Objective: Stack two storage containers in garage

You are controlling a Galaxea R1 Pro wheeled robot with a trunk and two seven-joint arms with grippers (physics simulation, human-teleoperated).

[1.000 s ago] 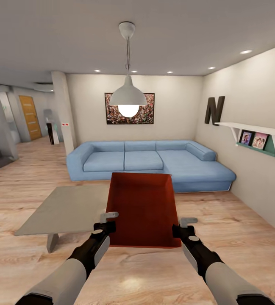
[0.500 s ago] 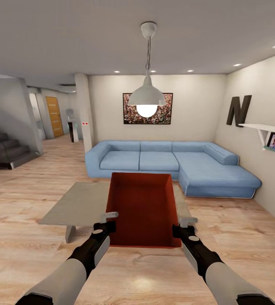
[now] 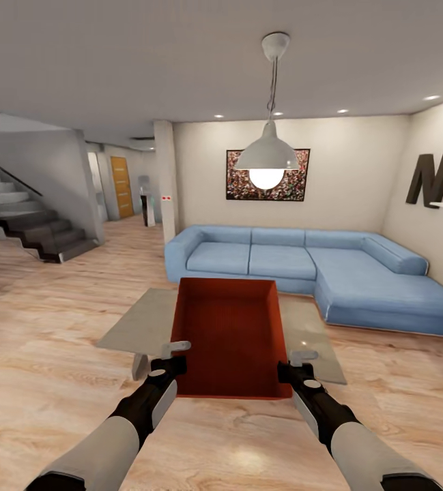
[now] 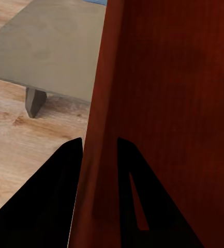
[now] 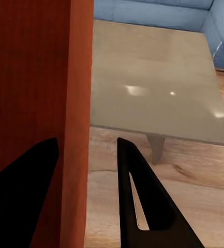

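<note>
We see the left pincer (image 3: 177,356) clamped over the left wall of the storage container (image 3: 229,334) and the right pincer (image 3: 291,363) straddling its right wall, the bin held between them at 12 o'clock above the grey coffee table (image 3: 134,326).

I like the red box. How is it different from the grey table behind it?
The storage container is orange-red with raised walls, held up by the left end effector and right end effector. The coffee table is grey, flat-topped, standing on the wood floor. Both look rectangular.
</note>
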